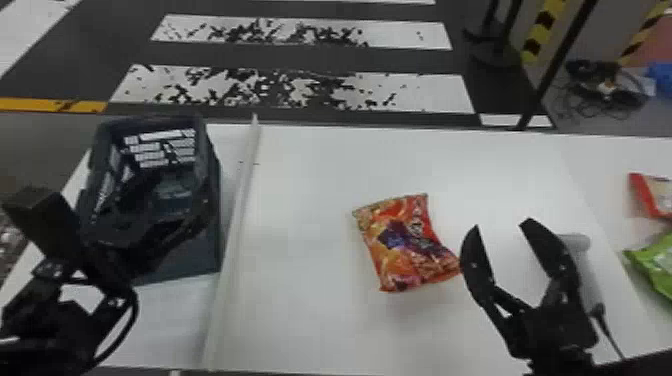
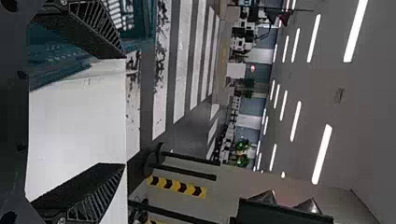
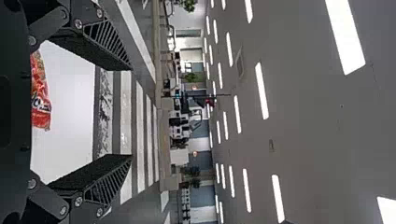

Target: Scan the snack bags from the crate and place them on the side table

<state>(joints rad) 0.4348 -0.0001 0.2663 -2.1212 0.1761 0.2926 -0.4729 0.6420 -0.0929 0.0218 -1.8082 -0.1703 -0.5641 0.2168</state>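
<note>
Note the orange snack bag (image 1: 402, 245) flat on the counter (image 1: 300, 320) near centre, likely laid for scanning; the right tool (image 1: 501, 224), released, beside it; the left tool (image 2: 124, 110), likewise released, by the crate (image 1: 200, 260) at left, presumably for unloading.

At the head view's right edge, a red bag (image 1: 655, 196) and a green bag (image 1: 657, 265) are cut off. The right gripper (image 1: 502, 222) partly hides the scanner (image 1: 591, 287); dark arm parts obscure the crate's (image 1: 202, 255) inside. The orange bag's (image 1: 407, 245) print is blurred.

A lab-like hall — crosswalk stripes (image 1: 430, 92), yellow-black markings (image 2: 177, 185), ceiling lights (image 2: 322, 154).
</note>
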